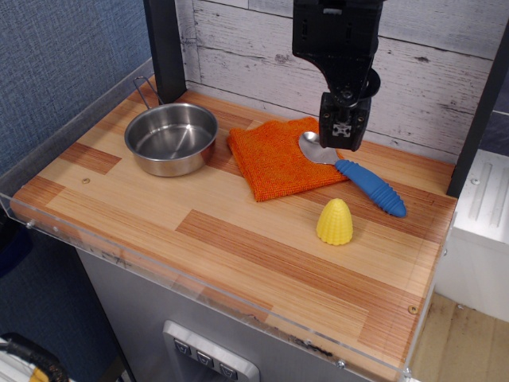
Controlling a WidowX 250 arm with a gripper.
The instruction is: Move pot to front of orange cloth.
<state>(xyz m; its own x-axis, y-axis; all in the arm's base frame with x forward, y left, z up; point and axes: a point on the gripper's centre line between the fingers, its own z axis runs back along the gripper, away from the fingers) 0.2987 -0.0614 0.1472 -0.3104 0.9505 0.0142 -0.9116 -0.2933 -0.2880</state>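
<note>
Fingers (343, 143) over cloth's (285, 157) rear edge, gap can't tell; pot (171, 138) just left of cloth, bare wood in front.

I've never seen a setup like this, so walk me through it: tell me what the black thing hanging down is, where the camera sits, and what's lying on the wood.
The black thing is a robot arm ending in a gripper; whether its jaws are open cannot be told here, and it seems to hold nothing. One camera looks down from the front at an angle. On the wooden table lie a steel pot at the left, an orange cloth beside it, a spoon with a blue handle whose bowl rests on the cloth, and a yellow corn toy nearer the front.
</note>
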